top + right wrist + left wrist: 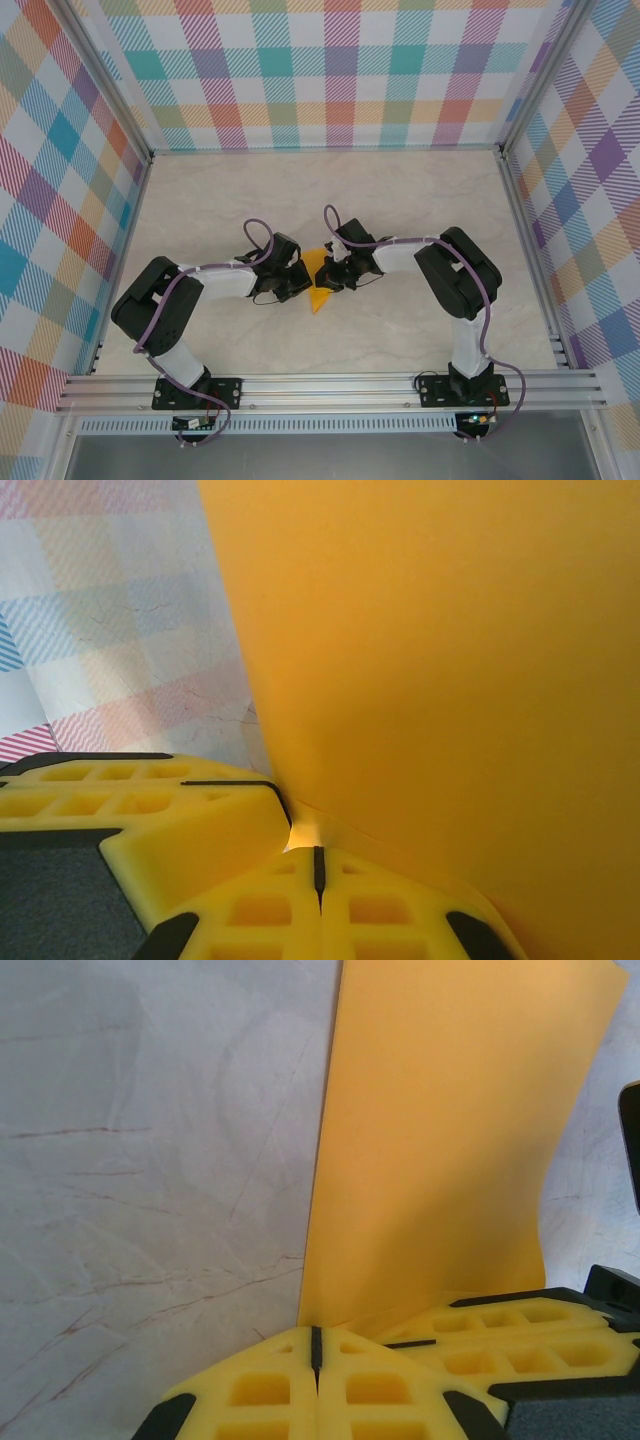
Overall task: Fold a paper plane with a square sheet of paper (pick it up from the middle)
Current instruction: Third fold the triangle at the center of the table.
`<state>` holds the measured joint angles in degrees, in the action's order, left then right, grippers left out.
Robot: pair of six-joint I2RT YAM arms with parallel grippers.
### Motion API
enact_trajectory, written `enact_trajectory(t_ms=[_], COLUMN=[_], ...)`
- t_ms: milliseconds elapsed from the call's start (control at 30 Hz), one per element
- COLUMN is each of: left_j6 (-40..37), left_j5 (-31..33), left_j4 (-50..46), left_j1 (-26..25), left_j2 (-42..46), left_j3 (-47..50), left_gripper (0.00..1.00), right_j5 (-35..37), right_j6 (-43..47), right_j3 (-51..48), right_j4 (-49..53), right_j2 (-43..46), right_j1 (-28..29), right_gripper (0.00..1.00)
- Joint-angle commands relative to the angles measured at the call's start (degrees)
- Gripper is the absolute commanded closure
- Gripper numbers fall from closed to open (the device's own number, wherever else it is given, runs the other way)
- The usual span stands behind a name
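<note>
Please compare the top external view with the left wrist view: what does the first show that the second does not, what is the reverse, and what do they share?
Top external: the whole left arm and right arm, bent toward each other over the middle of the table, plus the plaid walls and the front rail.
Left wrist: the left gripper up close, shut at the lower edge of the orange paper, which stands up smooth and unmarked.
Both: the orange paper and the marble table.
</note>
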<state>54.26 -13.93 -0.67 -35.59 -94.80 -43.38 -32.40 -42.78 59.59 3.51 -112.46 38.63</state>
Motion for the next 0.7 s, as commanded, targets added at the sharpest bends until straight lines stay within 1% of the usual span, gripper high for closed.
enact_trajectory(t_ms=[0,167,367,533,667], left_j6=[0.2,0.8,1.3,0.5,-1.3], left_j5=[-1.0,0.0,0.9,3.4,4.7], left_j4=[1.2,1.3,1.2,-2.5,-6.0], left_j1=[-0.3,-0.3,-0.3,-0.4,-0.7], left_j2=[0.6,1.1,-1.9,-1.5,-1.3], left_j3=[-0.1,-0.2,1.0,1.0,0.2], left_gripper=[1.0,1.0,1.0,1.0,1.0], right_j5=[3.1,3.0,2.8,1.7,1.6], right_j6=[-0.1,-0.1,-0.3,-0.7,-0.1], right_j3=[-0.7,-0.8,-0.6,0.1,0.5], right_j4=[3.1,3.1,3.0,3.1,3.2], right_j2=[-3.0,-3.0,-2.9,-1.1,2.8], right_j1=[0.1,0.0,0.0,0.0,0.0], right_gripper=[1.0,1.0,1.0,1.0,1.0])
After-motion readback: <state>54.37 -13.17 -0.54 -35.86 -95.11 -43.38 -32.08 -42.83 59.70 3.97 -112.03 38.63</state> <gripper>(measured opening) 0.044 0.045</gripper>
